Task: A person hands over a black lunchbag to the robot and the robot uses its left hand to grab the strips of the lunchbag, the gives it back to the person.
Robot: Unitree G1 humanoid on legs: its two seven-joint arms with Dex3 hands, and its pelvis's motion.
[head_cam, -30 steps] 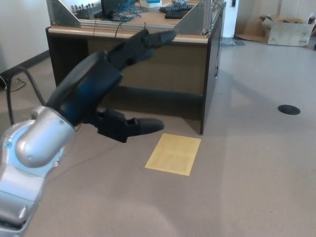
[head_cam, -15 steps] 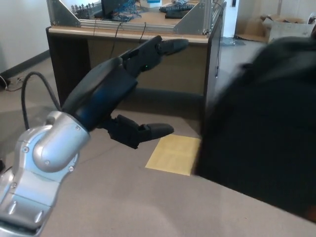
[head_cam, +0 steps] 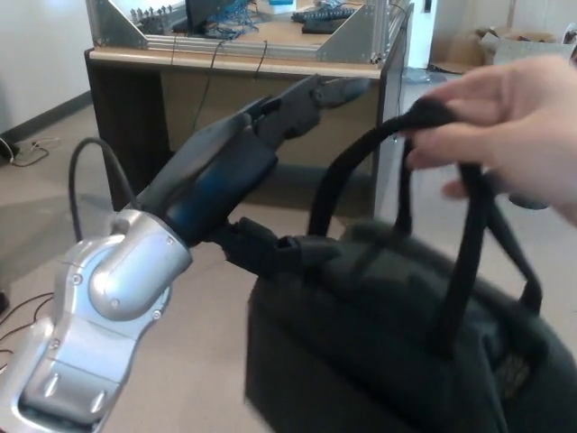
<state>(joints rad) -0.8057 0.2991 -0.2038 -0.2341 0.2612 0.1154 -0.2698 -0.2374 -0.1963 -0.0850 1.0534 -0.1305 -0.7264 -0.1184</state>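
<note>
Two straps (head_cam: 361, 158) of black lunchbag (head_cam: 379, 343) now dangle from person's hand (head_cam: 505, 126), newly at frame centre; left robot hand (head_cam: 270, 180) spread, empty, reaching; grab next.

No legible text, label, brand, number or sign anywhere in view. Black lunchbag (head_cam: 388, 343), near right: plain fabric; a faint patch low on its right side is too blurred to read. Robot's left hand (head_cam: 270, 180): plain casing, unmarked. Cardboard box (head_cam: 518, 41), far right: no print can be made out. Desk (head_cam: 243, 63), far left: nothing on it resolves into lettering.
</note>
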